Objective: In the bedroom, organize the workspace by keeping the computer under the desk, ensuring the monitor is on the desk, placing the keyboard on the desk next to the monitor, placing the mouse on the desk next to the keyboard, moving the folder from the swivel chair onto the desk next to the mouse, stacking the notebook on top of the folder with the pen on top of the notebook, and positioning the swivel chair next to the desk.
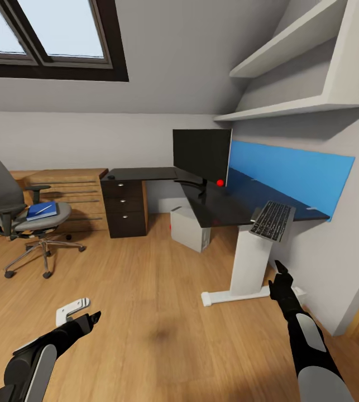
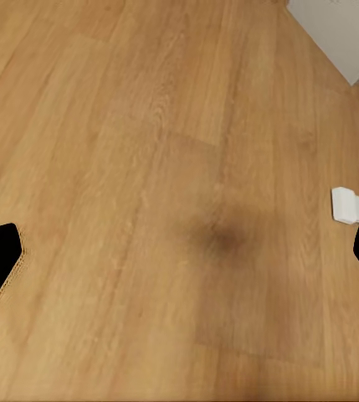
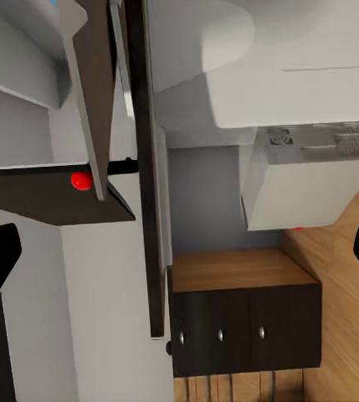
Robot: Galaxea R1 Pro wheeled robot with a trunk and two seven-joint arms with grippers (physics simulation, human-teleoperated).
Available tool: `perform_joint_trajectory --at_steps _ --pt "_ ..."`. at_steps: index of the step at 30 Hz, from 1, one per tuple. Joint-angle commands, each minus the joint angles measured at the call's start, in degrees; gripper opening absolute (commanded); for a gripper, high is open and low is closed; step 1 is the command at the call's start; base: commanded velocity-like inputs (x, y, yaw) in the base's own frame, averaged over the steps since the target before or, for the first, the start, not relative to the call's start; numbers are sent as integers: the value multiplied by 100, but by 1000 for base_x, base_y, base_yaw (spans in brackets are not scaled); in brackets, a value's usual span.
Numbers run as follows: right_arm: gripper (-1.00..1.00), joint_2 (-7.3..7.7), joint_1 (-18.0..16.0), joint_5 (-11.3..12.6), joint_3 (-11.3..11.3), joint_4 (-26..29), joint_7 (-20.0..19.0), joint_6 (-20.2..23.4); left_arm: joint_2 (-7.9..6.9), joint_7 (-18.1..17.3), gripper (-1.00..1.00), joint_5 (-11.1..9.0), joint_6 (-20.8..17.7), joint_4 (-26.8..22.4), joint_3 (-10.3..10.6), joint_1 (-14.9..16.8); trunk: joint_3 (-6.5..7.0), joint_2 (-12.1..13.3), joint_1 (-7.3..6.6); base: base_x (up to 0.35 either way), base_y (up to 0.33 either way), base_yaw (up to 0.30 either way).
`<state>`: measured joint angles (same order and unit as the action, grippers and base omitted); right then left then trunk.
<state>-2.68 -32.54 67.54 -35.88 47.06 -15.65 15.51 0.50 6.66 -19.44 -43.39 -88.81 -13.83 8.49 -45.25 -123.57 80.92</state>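
The L-shaped desk (image 1: pixel 157 173) stands against the right wall, and the monitor (image 1: pixel 201 155) is upright on its corner. At the desk's near end the keyboard (image 1: pixel 273 220) is tilted and juts past the edge. The mouse (image 1: pixel 110 177) is a small black spot above the drawer unit (image 1: pixel 124 207). Under the desk is the computer (image 1: pixel 189 229). The swivel chair (image 1: pixel 20 215) at far left carries the blue folder (image 1: pixel 41 210); a thin pale streak on it may be the pen, and the notebook is too small to tell. My left gripper (image 1: pixel 94 318) (image 2: pixel 187 260) hangs open over bare floor. My right gripper (image 1: pixel 280 270) (image 3: pixel 179 260) is open before the desk's white leg (image 1: pixel 250 262).
A light wooden drawer chest (image 1: pixel 73 190) stands between chair and desk. A blue panel (image 1: pixel 296 170) lines the wall behind the desk, with white shelves (image 1: pixel 291 47) above. The leg's white foot (image 1: pixel 215 296) (image 2: pixel 351 205) lies on the wooden floor (image 1: pixel 146 290).
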Motion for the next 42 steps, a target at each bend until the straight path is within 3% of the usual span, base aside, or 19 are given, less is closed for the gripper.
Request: perform_joint_trajectory --at_steps 1,9,22,42 --pt "100 -9 -7 45 -33 4 -8 57 5 46 100 -61 -24 -5 -5 4 -6 -3 -1 0 239 0" --pt "100 -29 -7 49 -33 3 -17 44 5 46 100 -63 -19 -3 -5 4 -6 -3 -1 83 239 0" --pt "100 -24 -7 13 46 106 -41 -10 6 42 100 -68 -47 6 -5 4 -6 -3 -1 18 30 0" --pt "100 -12 -7 -36 90 414 -187 -26 12 46 100 -69 -45 13 -5 4 353 799 -440 0 0 0"
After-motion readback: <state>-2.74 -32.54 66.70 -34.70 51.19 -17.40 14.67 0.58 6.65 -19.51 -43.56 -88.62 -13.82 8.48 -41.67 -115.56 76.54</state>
